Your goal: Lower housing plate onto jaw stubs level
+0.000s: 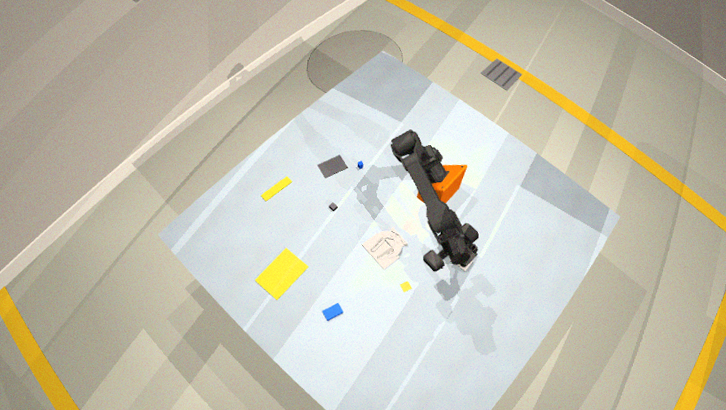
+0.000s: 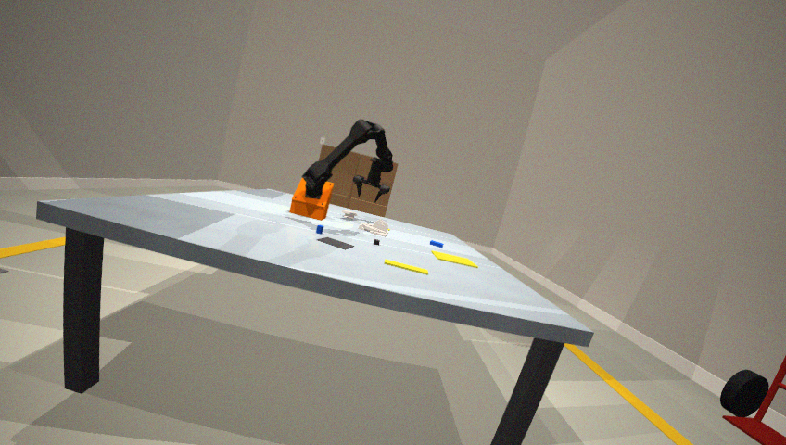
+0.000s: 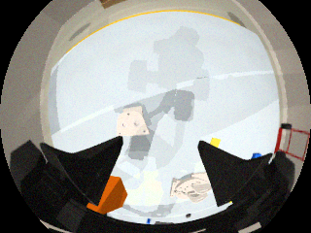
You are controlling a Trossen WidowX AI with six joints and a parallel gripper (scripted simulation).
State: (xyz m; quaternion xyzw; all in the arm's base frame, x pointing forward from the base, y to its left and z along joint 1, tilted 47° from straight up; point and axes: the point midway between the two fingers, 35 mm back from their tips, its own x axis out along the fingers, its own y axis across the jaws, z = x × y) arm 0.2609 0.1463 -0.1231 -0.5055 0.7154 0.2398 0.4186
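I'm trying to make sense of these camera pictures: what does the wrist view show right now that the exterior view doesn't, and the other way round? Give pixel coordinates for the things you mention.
Only wrist: small holes in the top face of the pale housing plate (image 2: 348, 214) (image 3: 131, 122).

Only exterior: black table legs (image 2: 82, 309) (image 2: 529, 391).

Both: the open, empty claw (image 2: 370, 193) (image 3: 162, 143), orange base (image 2: 310, 205) (image 3: 116, 195) and red hand truck (image 2: 758, 424) (image 3: 279, 141).
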